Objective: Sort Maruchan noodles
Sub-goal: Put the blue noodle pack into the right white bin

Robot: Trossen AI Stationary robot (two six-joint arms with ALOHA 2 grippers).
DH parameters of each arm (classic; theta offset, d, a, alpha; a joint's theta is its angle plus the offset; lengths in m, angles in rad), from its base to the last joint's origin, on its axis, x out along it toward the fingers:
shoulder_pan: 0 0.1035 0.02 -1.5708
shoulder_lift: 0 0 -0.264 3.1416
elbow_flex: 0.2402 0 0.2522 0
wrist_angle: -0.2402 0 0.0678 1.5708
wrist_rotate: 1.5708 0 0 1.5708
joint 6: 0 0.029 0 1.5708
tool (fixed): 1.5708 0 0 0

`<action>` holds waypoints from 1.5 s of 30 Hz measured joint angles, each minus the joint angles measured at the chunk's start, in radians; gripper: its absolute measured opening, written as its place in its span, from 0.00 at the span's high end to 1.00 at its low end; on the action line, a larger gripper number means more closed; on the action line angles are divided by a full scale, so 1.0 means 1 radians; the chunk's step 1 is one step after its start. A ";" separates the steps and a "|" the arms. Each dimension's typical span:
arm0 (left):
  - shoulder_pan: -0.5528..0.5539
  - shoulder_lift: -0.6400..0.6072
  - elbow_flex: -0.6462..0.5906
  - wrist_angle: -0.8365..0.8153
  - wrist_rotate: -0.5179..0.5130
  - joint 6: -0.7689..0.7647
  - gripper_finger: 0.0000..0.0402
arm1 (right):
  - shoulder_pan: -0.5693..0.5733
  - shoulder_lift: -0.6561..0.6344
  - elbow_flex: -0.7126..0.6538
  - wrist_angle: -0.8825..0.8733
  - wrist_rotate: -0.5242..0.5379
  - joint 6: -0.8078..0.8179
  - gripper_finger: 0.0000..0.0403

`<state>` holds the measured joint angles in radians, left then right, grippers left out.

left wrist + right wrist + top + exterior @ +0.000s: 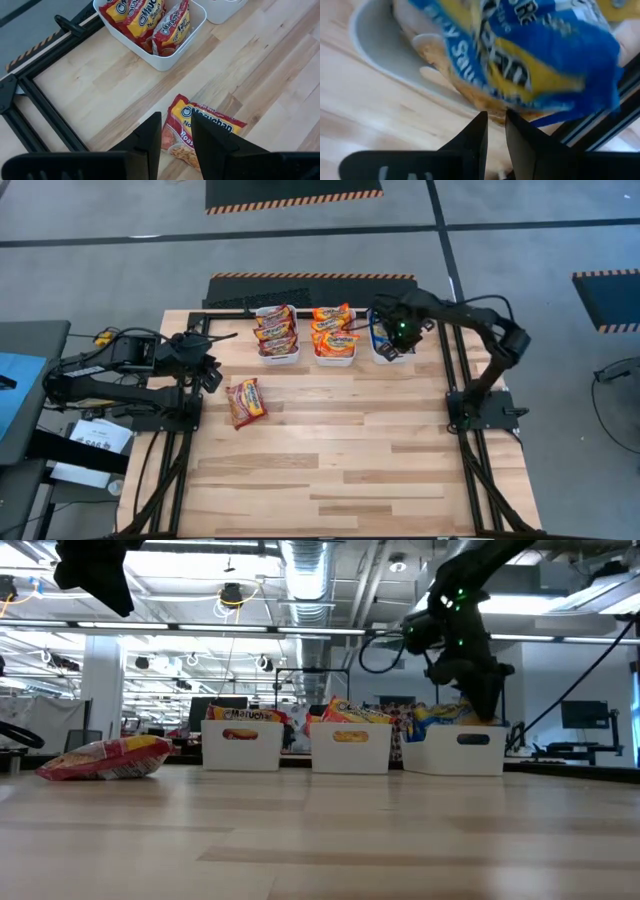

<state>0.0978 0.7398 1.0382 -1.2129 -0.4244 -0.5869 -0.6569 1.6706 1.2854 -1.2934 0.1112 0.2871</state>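
Pale wood tabletop (340,450) carries one maroon packet (245,401) and three bins (336,350); nearly closed, empty left gripper (176,142) and right gripper (494,131) are seen; an open hall lies behind.

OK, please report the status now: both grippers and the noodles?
Left gripper empty, nearly shut, above the loose maroon packet. Right gripper empty, over the blue bin. Nothing in the way.
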 joint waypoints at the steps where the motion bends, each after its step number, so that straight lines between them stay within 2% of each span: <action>1: 0.000 0.000 0.000 0.000 0.000 0.000 0.77 | -0.006 0.014 0.000 0.006 0.000 -0.008 0.77; 9: 0.000 0.000 0.000 0.000 0.000 -0.028 0.77 | -0.013 0.104 0.000 0.081 0.014 -0.051 0.77; 14: 0.000 0.000 0.000 0.000 -0.001 -0.028 0.77 | -0.014 0.122 0.002 0.048 0.015 -0.083 0.77; 24: 0.000 0.000 0.000 0.000 -0.003 -0.006 0.77 | -0.002 -0.041 0.049 -0.091 0.015 -0.020 0.77; 26: 0.000 0.000 0.000 0.000 -0.003 -0.005 0.77 | 0.002 -0.084 0.059 -0.061 0.017 -0.008 0.77; 32: 0.000 0.000 0.000 0.000 -0.007 -0.004 0.77 | -0.008 -0.141 0.063 0.221 0.016 0.008 0.77; 37: 0.000 0.000 0.000 0.000 -0.006 -0.015 0.77 | -0.026 -0.085 0.063 0.263 -0.004 -0.004 0.77; 45: 0.000 0.000 0.000 0.000 -0.006 -0.045 0.77 | -0.017 0.047 0.062 0.115 -0.007 -0.032 0.77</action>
<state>0.0975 0.7395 1.0378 -1.2129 -0.4301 -0.6315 -0.6743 1.7177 1.3476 -1.1787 0.1040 0.2550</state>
